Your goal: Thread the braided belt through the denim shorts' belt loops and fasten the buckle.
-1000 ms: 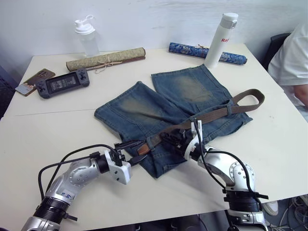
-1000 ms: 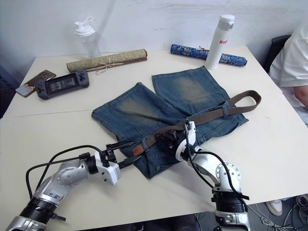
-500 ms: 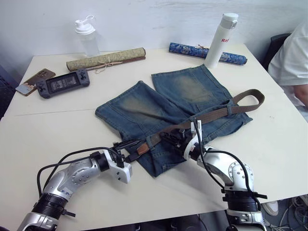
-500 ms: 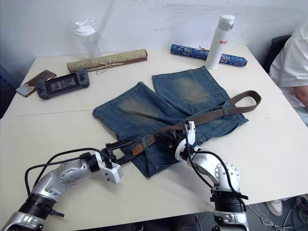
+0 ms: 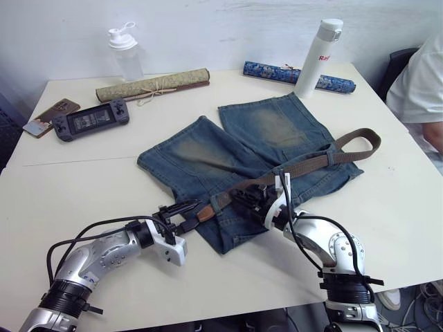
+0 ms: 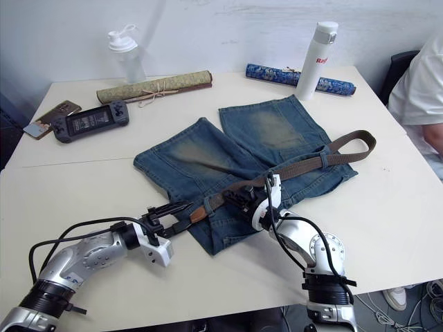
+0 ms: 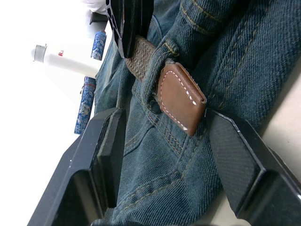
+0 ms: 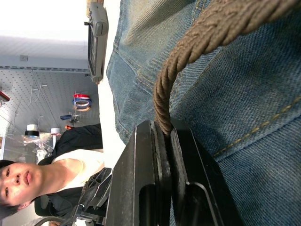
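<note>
The denim shorts (image 5: pixel 228 149) lie flat mid-table, waistband toward me. The braided belt (image 5: pixel 311 163) runs along the waistband and folds back in a bend at the right. Its brown leather tip (image 7: pixel 181 99) pokes out of a belt loop (image 7: pixel 157 77). My left gripper (image 5: pixel 191 215) is open, with one finger on each side of that tip and not touching it. My right gripper (image 5: pixel 237 196) is shut on the belt just behind the same loop, and its closed fingers (image 8: pixel 160 141) pinch the braid. I cannot make out the buckle.
Along the back stand a shaker bottle (image 5: pixel 124 55), a rolled tan mat (image 5: pixel 152 84), a blue patterned roll (image 5: pixel 297 76) and a white bottle (image 5: pixel 317 59). A game console (image 5: pixel 90 121) and phone (image 5: pixel 48 114) lie far left. A person in white (image 5: pixel 422 90) sits at the right.
My left gripper has drawn back a little toward the left, still open around the leather tip. The belt, the shorts and my right gripper have stayed put.
</note>
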Robot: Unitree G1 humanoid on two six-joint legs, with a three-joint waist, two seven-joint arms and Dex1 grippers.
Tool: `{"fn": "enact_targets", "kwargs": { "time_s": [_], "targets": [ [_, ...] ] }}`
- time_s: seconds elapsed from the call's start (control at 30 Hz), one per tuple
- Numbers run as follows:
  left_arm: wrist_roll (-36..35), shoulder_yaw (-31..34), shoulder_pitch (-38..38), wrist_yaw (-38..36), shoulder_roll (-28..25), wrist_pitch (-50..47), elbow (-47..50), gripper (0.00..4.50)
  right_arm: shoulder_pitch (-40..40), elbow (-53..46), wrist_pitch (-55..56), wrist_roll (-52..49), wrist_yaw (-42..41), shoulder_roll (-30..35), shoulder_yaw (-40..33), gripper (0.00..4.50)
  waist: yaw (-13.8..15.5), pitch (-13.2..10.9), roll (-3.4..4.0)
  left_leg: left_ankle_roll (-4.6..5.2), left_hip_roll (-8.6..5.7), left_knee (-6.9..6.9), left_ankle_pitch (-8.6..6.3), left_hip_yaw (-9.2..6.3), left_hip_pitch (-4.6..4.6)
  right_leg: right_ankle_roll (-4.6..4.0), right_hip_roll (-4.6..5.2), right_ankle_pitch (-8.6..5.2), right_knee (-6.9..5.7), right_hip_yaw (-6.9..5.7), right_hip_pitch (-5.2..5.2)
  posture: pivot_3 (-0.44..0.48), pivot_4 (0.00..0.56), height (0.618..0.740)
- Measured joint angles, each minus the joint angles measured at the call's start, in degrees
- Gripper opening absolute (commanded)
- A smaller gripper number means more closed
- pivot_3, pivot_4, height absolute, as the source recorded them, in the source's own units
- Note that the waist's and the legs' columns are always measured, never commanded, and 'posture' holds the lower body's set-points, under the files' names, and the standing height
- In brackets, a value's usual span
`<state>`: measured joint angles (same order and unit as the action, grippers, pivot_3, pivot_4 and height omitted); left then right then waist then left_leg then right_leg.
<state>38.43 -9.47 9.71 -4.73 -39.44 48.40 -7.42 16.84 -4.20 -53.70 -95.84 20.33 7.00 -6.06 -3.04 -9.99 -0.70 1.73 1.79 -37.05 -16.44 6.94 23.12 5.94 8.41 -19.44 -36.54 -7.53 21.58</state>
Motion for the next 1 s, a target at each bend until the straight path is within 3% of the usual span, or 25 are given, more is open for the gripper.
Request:
{"fn": "enact_targets", "kwargs": {
  "time_s": [0.1,0.13,0.2,0.3,0.37,0.67,0.77,1.0],
  "targets": [
    [0.2,0.0,0.1,0.3,0.1,-0.3,0.0,2.98,0.0,0.0,0.0,0.0,0.0,0.0,0.0,0.00,0.0,0.0,0.00,0.00,0.00,0.00,0.00,0.00,0.00,0.00,0.00,0.00,0.00,0.00,0.00,0.000,0.150,0.717],
    [0.2,0.0,0.1,0.3,0.2,-0.3,0.0,2.74,0.0,0.0,0.0,0.0,0.0,0.0,0.0,0.00,0.0,0.0,0.00,0.00,0.00,0.00,0.00,0.00,0.00,0.00,0.00,0.00,0.00,0.00,0.00,0.000,0.150,0.717],
    [0.2,-0.1,0.2,0.3,0.2,-0.4,0.0,2.16,0.0,0.0,0.0,0.0,0.0,0.0,0.0,0.00,0.0,0.0,0.00,0.00,0.00,0.00,0.00,0.00,0.00,0.00,0.00,0.00,0.00,0.00,0.00,0.000,0.150,0.717],
    [0.0,0.5,0.6,0.5,0.2,-0.4,1.2,0.73,-0.1,-0.1,0.0,0.1,0.0,0.0,-0.1,0.00,0.1,0.0,0.03,-0.01,-0.01,0.00,0.00,0.00,0.00,0.00,0.02,0.00,0.01,0.00,0.00,0.000,0.150,0.717],
    [0.0,0.9,0.7,0.6,0.2,-0.4,2.2,0.02,-0.2,-0.1,0.0,0.1,0.0,0.0,-0.2,0.00,0.2,0.0,0.05,0.00,-0.02,0.00,0.00,0.00,0.00,0.00,0.03,0.00,0.01,0.00,-0.01,0.000,0.150,0.717],
    [0.1,1.0,0.6,0.4,0.2,-0.6,2.6,0.02,-0.1,-0.1,-0.2,0.1,0.4,0.2,-0.3,0.00,0.2,0.0,0.06,-0.01,-0.02,0.00,0.00,0.01,0.00,0.00,0.03,0.00,0.01,0.00,-0.01,0.000,0.150,0.717],
    [0.3,1.0,0.6,0.3,0.2,-0.9,3.0,0.00,-0.1,-0.1,-0.2,-0.2,1.7,0.2,-0.3,1.04,0.3,0.0,0.07,-0.01,-0.02,0.00,0.00,0.00,0.02,0.00,0.03,0.00,0.02,-0.01,0.00,0.000,0.150,0.717],
    [0.7,1.0,0.0,0.1,0.2,-1.0,4.4,0.00,-2.4,-4.4,0.5,-5.4,4.2,2.1,-1.2,4.47,1.2,-0.1,0.26,0.00,-0.06,-0.02,-0.01,0.05,0.12,0.00,0.05,0.00,0.07,0.00,0.07,0.000,0.150,0.717]
  ]
}}
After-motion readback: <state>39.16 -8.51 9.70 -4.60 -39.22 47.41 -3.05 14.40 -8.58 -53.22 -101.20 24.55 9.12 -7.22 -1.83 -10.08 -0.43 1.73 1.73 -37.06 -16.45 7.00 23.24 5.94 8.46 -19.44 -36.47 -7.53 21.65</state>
